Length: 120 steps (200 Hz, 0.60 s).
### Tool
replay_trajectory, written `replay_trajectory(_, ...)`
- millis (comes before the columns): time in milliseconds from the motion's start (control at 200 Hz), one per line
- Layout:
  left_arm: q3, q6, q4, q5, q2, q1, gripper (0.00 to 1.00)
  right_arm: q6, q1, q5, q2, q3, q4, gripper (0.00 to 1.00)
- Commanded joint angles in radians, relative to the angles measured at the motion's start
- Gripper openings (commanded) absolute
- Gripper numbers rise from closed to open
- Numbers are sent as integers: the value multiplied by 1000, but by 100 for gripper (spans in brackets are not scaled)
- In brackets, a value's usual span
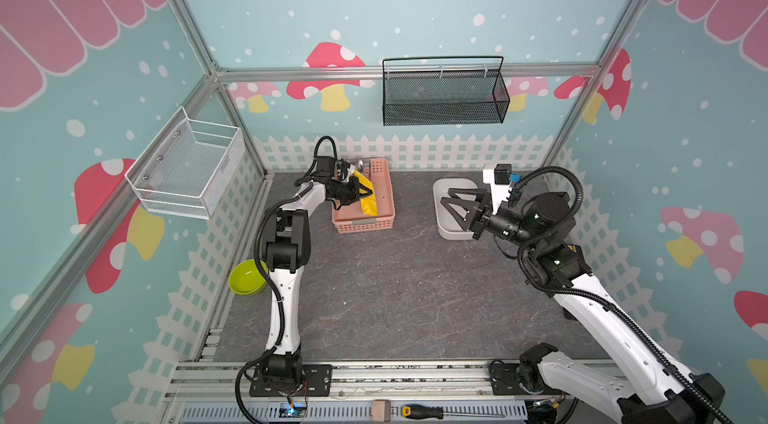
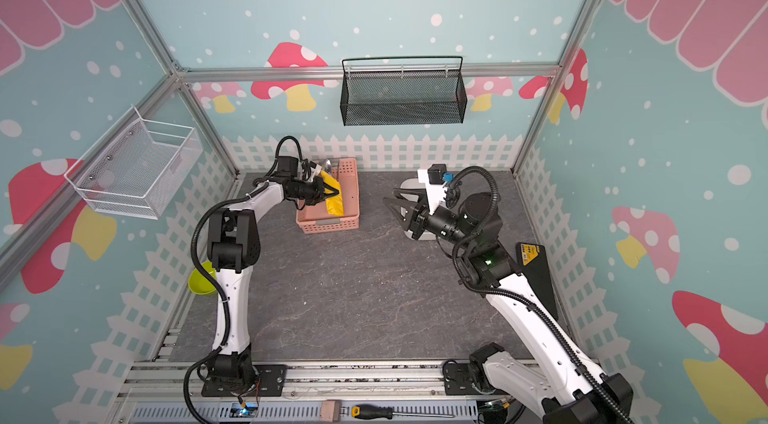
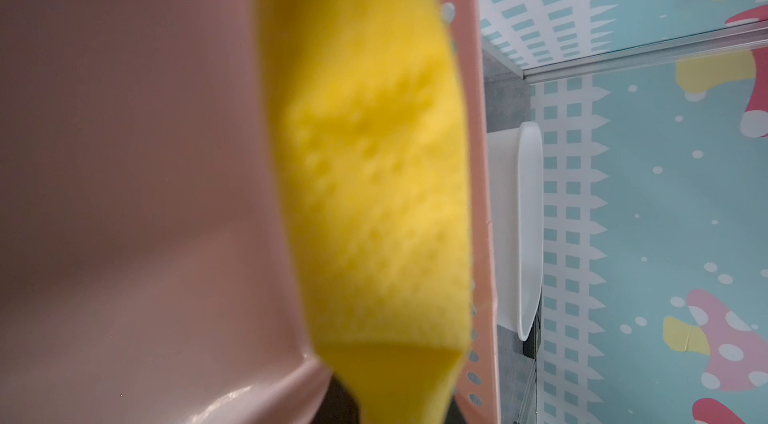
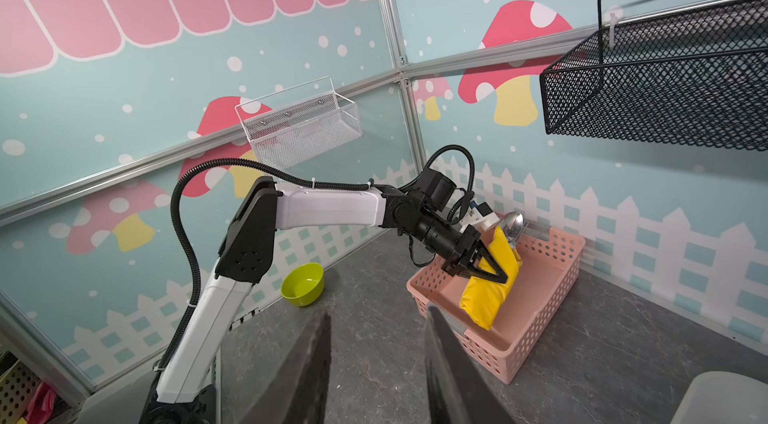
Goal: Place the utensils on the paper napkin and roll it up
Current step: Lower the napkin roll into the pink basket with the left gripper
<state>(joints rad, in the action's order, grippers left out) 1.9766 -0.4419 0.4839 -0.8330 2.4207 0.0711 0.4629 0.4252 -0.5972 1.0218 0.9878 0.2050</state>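
Yellow napkin point(image 3: 374, 193) fills my left wrist view, rolled into a fat bundle, with the pink basket point(image 4: 540, 343) right behind it. My left gripper point(image 4: 503, 277) is clenched across the middle of that roll, its jaws pinched nearly together through the paper. The bundle hangs tilted inside the basket. A spoon point(image 4: 514, 223) pokes out of the upper end at the basket's back wall, and the lower end dips toward its front wall. I cannot tell whether that end touches the floor. Fork and knife are hidden, presumably wrapped inside. The rolling looks finished, so I judge the job now is laying the bundle down. I would lower it along the basket's length, let the low end settle first, and put the loose flap underneath so the paper cannot spring open. I would loosen the jaws slowly, since the spoon could slide out of the open end. My right gripper point(image 1: 446, 196) sits well apart from the basket, over a white tub point(image 1: 451, 233), jaws parted and grasping nothing.
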Motion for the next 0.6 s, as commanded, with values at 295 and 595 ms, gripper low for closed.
replay_trajectory(295, 113, -2, 72, -27, 124, 32, 0, 5, -18, -30, 15, -12, 30, 39)
replay_trajectory(595, 171, -17, 133, -21, 190, 35, 0, 13, -25, -38, 21, -17, 41, 39)
